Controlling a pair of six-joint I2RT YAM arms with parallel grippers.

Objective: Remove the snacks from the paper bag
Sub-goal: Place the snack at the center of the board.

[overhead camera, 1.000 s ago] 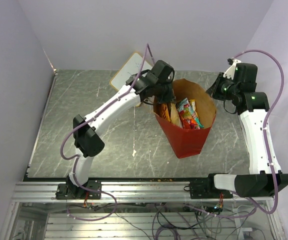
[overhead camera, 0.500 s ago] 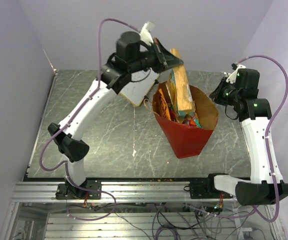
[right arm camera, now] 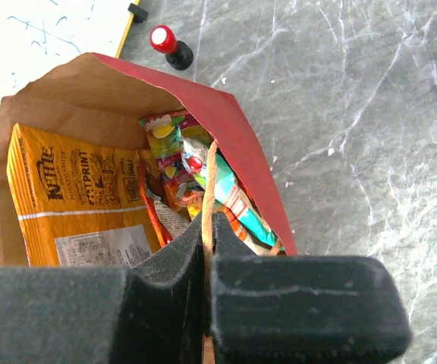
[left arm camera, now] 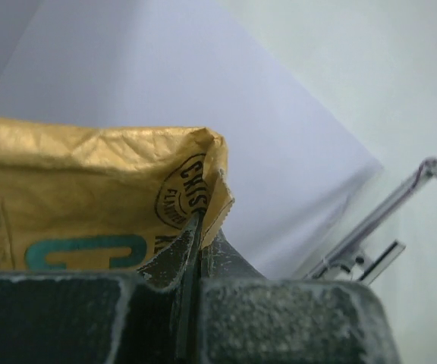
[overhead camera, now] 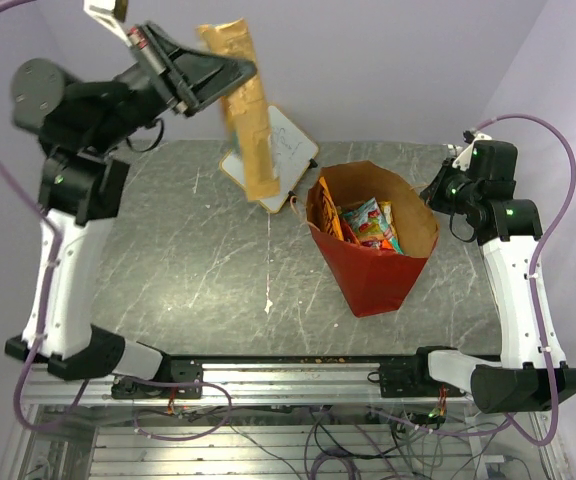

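The red paper bag stands upright right of the table's centre, its brown inside showing. Several snacks remain in it: an orange packet and teal, red and yellow ones. My left gripper is raised high at the back left, shut on the top corner of a long tan-brown packet that hangs free in the air; its crinkled top takes up the left part of the left wrist view. My right gripper is shut on the bag's thin twisted handle at the right rim.
A white whiteboard lies at the back of the marble table, partly behind the hanging packet. A small red-capped object stands beside the bag. Purple walls close in left, right and behind.
My left arm has swung up and to the left, lifting the tan-brown packet fully out of the bag. The right gripper and the bag have hardly moved.
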